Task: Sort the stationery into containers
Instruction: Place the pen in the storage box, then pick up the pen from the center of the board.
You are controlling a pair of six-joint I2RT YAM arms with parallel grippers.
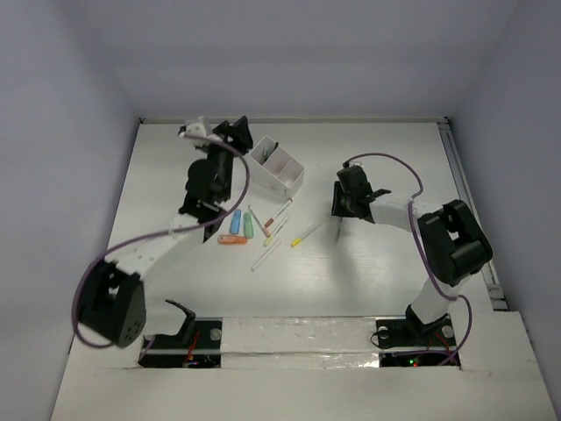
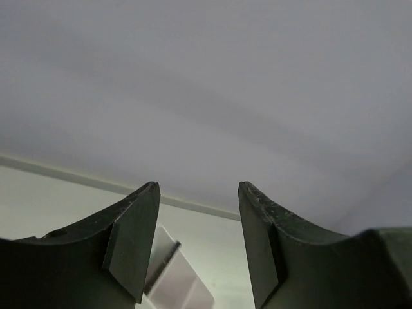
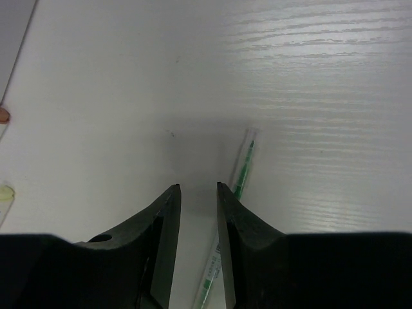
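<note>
The white divided box stands at the table's back middle; a corner of it shows in the left wrist view. My left gripper hovers open and empty just left of the box, its jaws wide apart. Blue, green and orange chunky pieces lie in front of the box with thin pens, among them a yellow one. My right gripper is low over the table, jaws narrowly apart and empty, with a green pen lying beside its right finger.
A white pen and a red-tipped pen lie mid-table between the arms. A dark item stands in the box's back compartment. White walls enclose the table at the back and sides. Cables loop from both arms.
</note>
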